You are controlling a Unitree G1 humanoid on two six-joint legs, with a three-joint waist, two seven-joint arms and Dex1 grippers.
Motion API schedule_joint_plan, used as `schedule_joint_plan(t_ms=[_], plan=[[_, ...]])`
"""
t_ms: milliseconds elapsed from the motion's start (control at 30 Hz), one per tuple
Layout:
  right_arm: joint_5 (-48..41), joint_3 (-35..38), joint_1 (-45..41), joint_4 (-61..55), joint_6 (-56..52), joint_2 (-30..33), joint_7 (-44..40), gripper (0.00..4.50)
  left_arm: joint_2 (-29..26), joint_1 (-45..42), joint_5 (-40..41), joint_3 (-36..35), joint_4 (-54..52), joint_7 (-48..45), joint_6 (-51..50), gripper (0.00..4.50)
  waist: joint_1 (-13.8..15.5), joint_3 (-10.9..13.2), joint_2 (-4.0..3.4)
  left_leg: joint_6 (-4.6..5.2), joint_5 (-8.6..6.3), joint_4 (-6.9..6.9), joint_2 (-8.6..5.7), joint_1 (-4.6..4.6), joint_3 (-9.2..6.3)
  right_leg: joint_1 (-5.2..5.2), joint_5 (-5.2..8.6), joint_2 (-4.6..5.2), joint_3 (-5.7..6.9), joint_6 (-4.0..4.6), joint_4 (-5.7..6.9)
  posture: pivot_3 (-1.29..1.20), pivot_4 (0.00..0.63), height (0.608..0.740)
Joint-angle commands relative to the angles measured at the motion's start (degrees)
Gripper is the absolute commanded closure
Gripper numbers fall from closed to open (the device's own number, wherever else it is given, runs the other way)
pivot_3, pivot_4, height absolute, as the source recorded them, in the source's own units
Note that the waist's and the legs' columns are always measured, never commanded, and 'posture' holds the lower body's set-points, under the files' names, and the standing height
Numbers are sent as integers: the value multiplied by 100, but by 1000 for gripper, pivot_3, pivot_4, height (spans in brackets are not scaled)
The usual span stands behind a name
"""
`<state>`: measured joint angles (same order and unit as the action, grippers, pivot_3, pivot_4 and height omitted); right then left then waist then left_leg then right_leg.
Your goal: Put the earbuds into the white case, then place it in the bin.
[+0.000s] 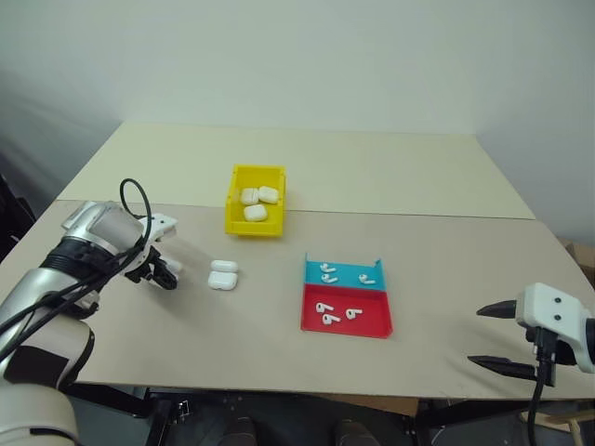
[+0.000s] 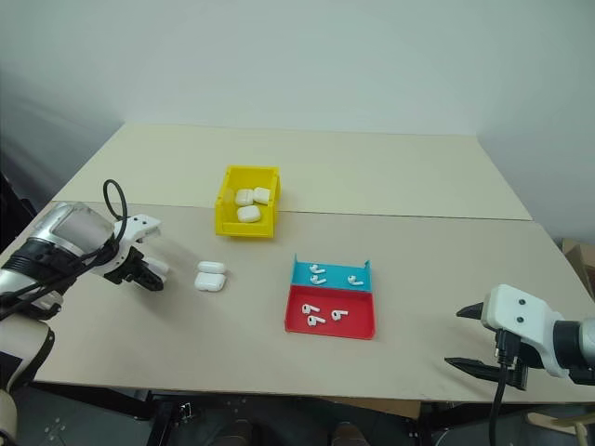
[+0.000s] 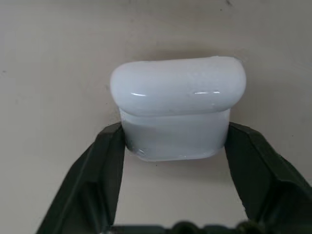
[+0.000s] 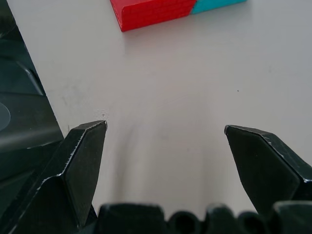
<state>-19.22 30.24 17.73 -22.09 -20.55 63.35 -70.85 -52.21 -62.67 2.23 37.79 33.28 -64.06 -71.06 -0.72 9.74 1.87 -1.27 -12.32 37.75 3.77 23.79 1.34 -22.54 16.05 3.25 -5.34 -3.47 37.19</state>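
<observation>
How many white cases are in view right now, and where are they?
4. Three white cases lie in the yellow bin. One open case sits on the table, between the left gripper's fingers.

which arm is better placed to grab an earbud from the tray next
Right. The right gripper is open and empty on the same side as the tray holding the earbuds. The left gripper is across the table, its fingers closed on the white case.
</observation>
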Motion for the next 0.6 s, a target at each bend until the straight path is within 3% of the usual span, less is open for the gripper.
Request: schedule_joint_plan(t_ms=[33,233,400,500,600], plan=[[2,195,-31,-138,-21,3,36,0,-109,-12,-39,-151,-141,-169,48,1748,0,0,0,0,0,0,0,0,0,0,0,0,0,0,0,0,150,740],[5,215,-79,-170,-25,29,61,0,-289,240,91,-1034,-1222,251,48,1748,0,1,1,0,0,0,1,2,-1,-1,0,0,1,0,0,0,150,740],[-222,503,-302,-532,-499,289,-65,0,-743,748,1325,-2757,-3225,-321,163,1748,-21,0,-1,0,0,1,2,9,-2,-8,-1,2,0,0,3,0,150,740],[-490,579,-554,-900,-762,486,-190,0,-547,1482,1983,-3874,-4323,-339,633,1748,-32,-10,-18,0,0,2,3,1,1,-3,0,4,-1,0,6,0,150,740],[-795,419,-986,-1197,-1143,762,-111,0,-169,2150,2363,-4259,-5185,-120,964,1748,-11,-10,-19,0,0,3,3,-14,-1,13,-1,3,2,0,10,0,150,740]])
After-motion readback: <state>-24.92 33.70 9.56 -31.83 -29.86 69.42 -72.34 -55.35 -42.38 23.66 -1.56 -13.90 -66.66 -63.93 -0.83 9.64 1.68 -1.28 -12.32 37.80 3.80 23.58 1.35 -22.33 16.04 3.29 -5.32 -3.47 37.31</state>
